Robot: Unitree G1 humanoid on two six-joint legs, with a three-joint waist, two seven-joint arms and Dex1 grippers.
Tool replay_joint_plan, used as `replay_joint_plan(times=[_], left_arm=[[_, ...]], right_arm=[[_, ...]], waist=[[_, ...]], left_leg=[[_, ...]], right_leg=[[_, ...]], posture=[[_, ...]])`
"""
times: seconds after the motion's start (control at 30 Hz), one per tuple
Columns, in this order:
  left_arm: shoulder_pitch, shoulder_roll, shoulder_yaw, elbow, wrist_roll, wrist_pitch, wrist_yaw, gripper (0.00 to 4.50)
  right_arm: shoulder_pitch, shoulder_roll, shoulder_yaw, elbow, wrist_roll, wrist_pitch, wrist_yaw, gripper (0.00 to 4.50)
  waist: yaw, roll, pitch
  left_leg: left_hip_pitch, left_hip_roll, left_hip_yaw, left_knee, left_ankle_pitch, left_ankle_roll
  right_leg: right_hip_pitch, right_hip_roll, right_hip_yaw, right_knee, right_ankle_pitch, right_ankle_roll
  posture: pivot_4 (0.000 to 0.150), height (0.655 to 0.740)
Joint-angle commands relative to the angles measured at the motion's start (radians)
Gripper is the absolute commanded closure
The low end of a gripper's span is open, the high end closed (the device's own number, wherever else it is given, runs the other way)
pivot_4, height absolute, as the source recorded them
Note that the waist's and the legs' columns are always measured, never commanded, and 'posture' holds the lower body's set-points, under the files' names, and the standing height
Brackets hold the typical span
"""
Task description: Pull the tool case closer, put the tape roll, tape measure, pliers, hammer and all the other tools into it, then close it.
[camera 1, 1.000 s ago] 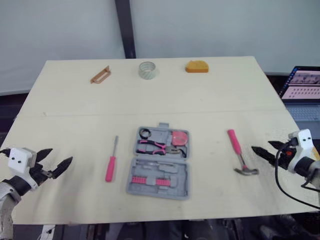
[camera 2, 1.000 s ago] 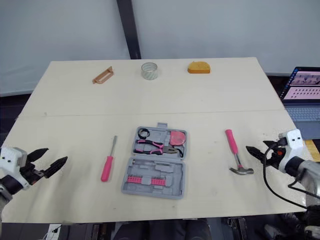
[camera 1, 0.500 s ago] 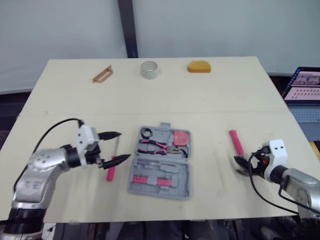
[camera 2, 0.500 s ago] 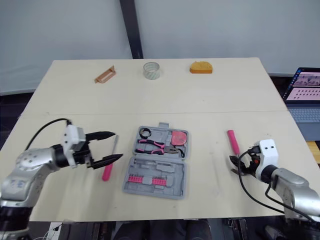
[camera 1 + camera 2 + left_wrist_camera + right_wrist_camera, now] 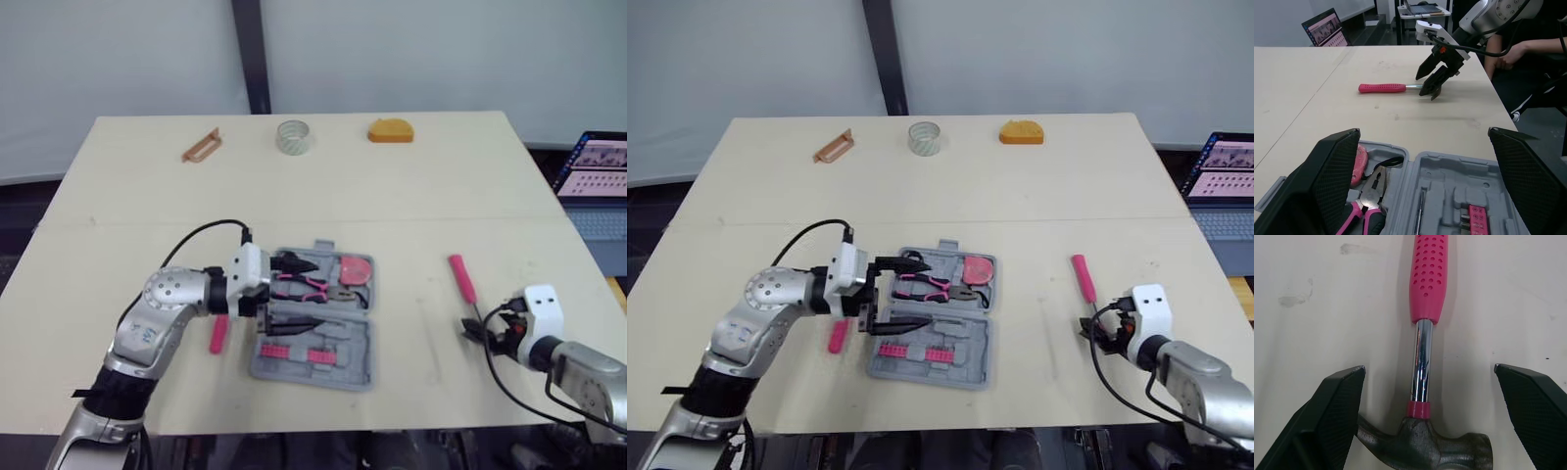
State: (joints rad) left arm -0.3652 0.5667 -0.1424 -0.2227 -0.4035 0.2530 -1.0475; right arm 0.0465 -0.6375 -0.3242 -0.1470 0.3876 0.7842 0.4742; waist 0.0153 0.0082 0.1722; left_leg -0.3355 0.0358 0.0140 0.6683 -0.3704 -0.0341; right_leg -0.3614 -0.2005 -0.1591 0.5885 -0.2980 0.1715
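The grey tool case (image 5: 345, 345) lies open at the table's middle, with pink-handled pliers (image 5: 302, 284) and a row of pink bits (image 5: 294, 352) inside. My left gripper (image 5: 309, 294) is open above the case's left part, touching nothing. The hammer (image 5: 460, 278) lies right of the case. My right gripper (image 5: 1429, 367) is open, one finger on each side of the steel shaft just above the head. A pink screwdriver (image 5: 217, 333) lies left of the case, partly behind my left arm. Along the far edge are the tape roll (image 5: 291, 136), an orange thing shaped like a bread slice and a brown tool (image 5: 201, 146).
A laptop (image 5: 593, 171) stands off the table's right side. A person's hand (image 5: 1508, 49) rests past the table edge behind my right arm. Bare tabletop separates the case from the far row of things.
My left arm has swung in from the table's left edge to above the case. My right gripper has moved in from the right edge and now straddles the hammer by its head.
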Motion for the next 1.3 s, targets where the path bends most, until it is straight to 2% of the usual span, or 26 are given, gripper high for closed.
replay_joint_plan(times=[0.03, 0.1, 0.13, 0.17, 0.23, 0.4, 0.67, 0.87, 1.1, 1.3], left_arm=[[-0.014, -0.005, -0.005, -0.032, 0.005, -0.005, 0.003, 0.0], [-0.015, -0.008, -0.007, -0.038, 0.007, -0.002, 0.007, 0.0], [-0.016, -0.01, -0.009, -0.041, 0.008, 0.0, 0.009, 0.0], [-0.017, -0.01, -0.011, -0.045, 0.008, 0.002, 0.01, 0.0], [-0.02, -0.012, -0.013, -0.05, 0.008, 0.007, 0.014, 0.0], [-0.024, -0.013, -0.013, -0.052, 0.009, 0.01, 0.016, 0.0], [-0.031, -0.022, -0.017, -0.049, 0.014, 0.014, 0.022, 0.0], [-0.031, -0.023, -0.013, -0.042, 0.011, 0.014, 0.024, 0.0], [0.012, 0.038, 0.05, -0.038, 0.027, -0.005, 0.033, 0.0], [0.136, 0.128, 0.163, -0.063, 0.007, -0.011, 0.036, 0.0]], right_arm=[[-0.002, 0.007, -0.006, -0.008, -0.014, 0.011, -0.027, 0.04], [-0.009, 0.009, 0.0, -0.001, -0.02, 0.013, -0.033, 0.04], [-0.014, 0.011, 0.003, 0.003, -0.023, 0.016, -0.035, 0.57], [-0.018, 0.013, 0.005, 0.005, -0.024, 0.02, -0.037, 0.88], [-0.024, 0.017, 0.008, 0.004, -0.027, 0.026, -0.036, 1.8], [-0.032, 0.018, 0.003, 0.002, -0.028, 0.043, -0.035, 4.39], [-0.001, -0.005, 0.034, -0.015, -0.032, 0.067, -0.006, 4.46], [-0.004, -0.01, 0.047, -0.009, -0.051, 0.014, 0.005, 4.46], [-0.033, -0.152, 0.083, -0.156, -0.007, 0.022, 0.147, 4.46], [-0.156, -0.293, 0.245, -0.362, 0.073, 0.141, 0.288, 4.46]], waist=[[0.003, 0.0, 0.0], [0.006, 0.0, 0.0], [0.006, 0.0, 0.0], [0.007, 0.0, 0.0], [0.007, 0.0, 0.0], [0.007, 0.0, 0.0], [0.009, 0.0, 0.0], [0.008, 0.0, 0.0], [0.005, 0.001, 0.001], [-0.016, 0.001, 0.004]], left_leg=[[0.0, 0.0, 0.0, 0.0, 0.0, 0.0], [0.0, 0.0, 0.0, 0.0, 0.0, 0.0], [0.0, 0.0, 0.0, 0.0, 0.0, 0.0], [0.0, 0.0, 0.0, 0.0, 0.0, 0.0], [0.0, 0.0, 0.0, 0.0, 0.0, 0.0], [0.0, 0.0, 0.0, 0.0, 0.0, 0.0], [0.0, 0.0, 0.0, 0.0, 0.0, 0.0], [0.0, 0.0, 0.0, 0.0, 0.0, 0.0], [-0.001, 0.0, 0.0, 0.0, 0.0, 0.0], [-0.001, 0.001, 0.0, -0.001, 0.0, 0.0]], right_leg=[[0.0, 0.0, 0.0, 0.0, 0.0, 0.0], [0.0, 0.0, 0.0, 0.0, 0.0, 0.0], [0.0, 0.0, 0.0, 0.0, 0.0, 0.0], [0.0, 0.0, 0.0, 0.0, 0.0, 0.0], [0.0, 0.0, 0.0, 0.0, 0.0, 0.0], [0.0, 0.0, 0.0, 0.0, 0.0, 0.0], [0.0, 0.0, 0.0, -0.001, 0.0, 0.0], [0.0, 0.0, 0.0, -0.001, 0.0, 0.0], [0.0, 0.0, 0.0, -0.002, 0.0, 0.0], [-0.001, 0.001, 0.0, -0.001, 0.0, 0.0]], posture=[[0.15, 0.74], [0.15, 0.74], [0.15, 0.74], [0.15, 0.74], [0.15, 0.74], [0.15, 0.74], [0.15, 0.74], [0.15, 0.74], [0.15, 0.74], [0.15, 0.74]])
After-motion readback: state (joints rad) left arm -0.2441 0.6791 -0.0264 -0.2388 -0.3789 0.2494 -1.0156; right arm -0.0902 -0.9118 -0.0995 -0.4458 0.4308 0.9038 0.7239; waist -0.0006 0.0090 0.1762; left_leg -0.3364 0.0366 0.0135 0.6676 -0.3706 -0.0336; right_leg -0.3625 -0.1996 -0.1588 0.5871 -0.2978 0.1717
